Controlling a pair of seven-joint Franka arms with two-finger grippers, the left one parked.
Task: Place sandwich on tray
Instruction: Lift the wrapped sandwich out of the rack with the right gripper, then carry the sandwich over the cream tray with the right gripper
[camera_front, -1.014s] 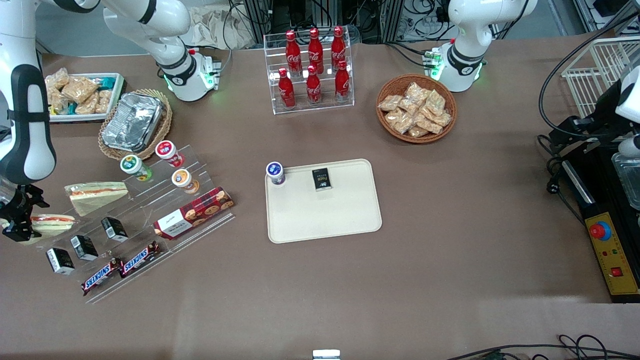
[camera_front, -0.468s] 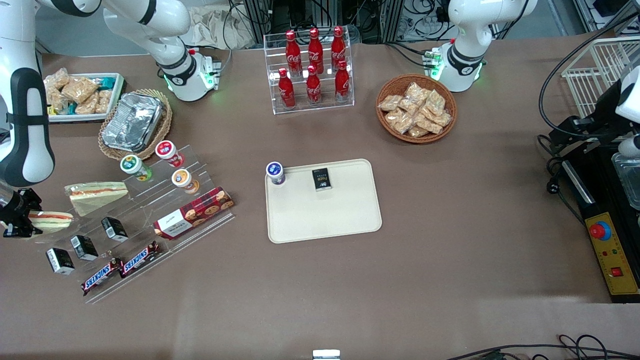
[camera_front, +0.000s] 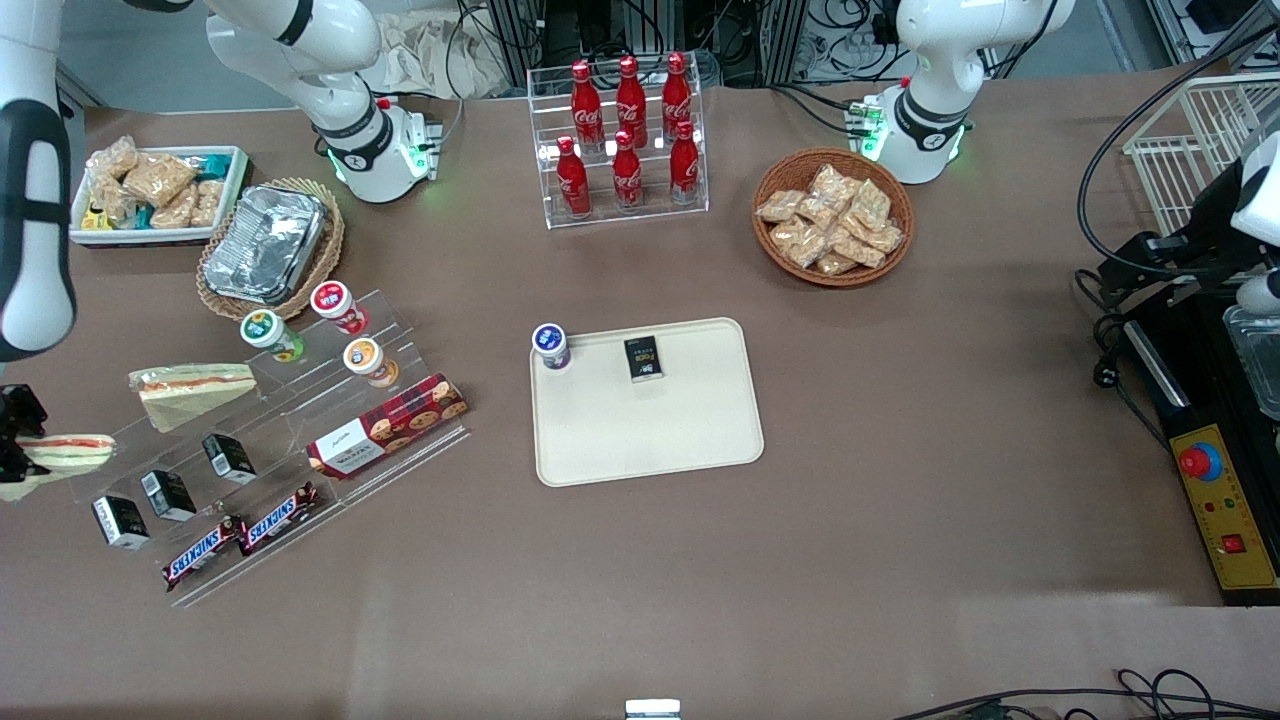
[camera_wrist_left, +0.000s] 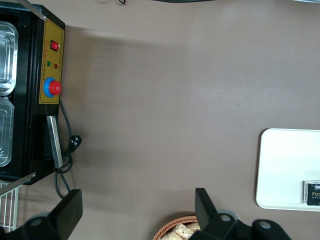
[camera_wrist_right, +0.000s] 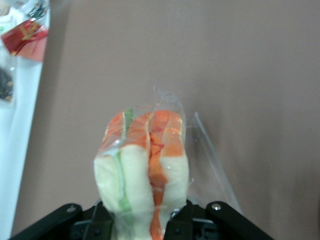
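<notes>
Currently: gripper (camera_front: 12, 450) pinching the sandwich (camera_front: 68, 451) at the working arm's end of the table, well apart from the tray (camera_front: 690, 440), sandwich's long axis pointing roughly tray-ward.

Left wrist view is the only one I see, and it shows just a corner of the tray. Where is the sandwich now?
Observer: The sandwich sits clamped between the fingers of the gripper, at the working arm's end of the table, well apart from the tray.
Operator: Is the tray free for it?
Observer: Mostly. A blue-lidded cup stands in one corner, beside a black packet.
Operator: Is there any other sandwich?
Observer: Yes, a second sandwich lies at the edge of the clear display stand.
</notes>
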